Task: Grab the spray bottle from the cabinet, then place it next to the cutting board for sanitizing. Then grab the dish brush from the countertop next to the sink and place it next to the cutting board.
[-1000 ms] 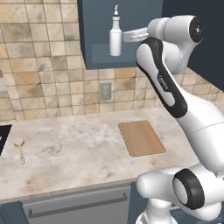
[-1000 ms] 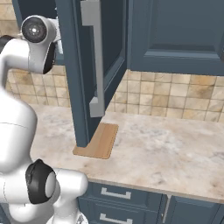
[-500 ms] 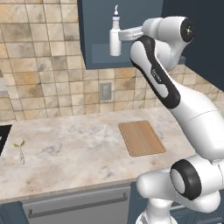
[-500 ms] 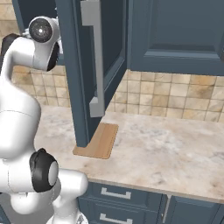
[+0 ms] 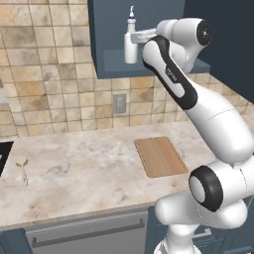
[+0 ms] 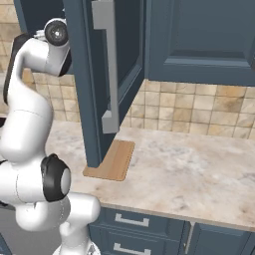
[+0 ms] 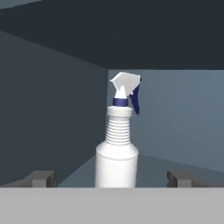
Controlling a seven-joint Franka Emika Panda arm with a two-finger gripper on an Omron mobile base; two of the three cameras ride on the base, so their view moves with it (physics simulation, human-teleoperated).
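Note:
The white spray bottle stands upright on the shelf of the dark blue cabinet, its blue-and-white nozzle on top. My gripper reaches in from the right at the height of its neck. In the hand view the spray bottle rises between my fingertips, and the gripper is open with clear gaps on both sides. The wooden cutting board lies on the marbled countertop below; it also shows as the cutting board under the open door. The dish brush and the sink are out of view.
The open cabinet door with its long grey handle hangs over the countertop. A small glass with a sprig stands at the left, near a black stove edge. A wall outlet sits on the tiles. Drawers run below.
The arm has straightened and carried the hand left, into the cabinet and up to the spray bottle. The jaws stayed open. The bottle has not moved.

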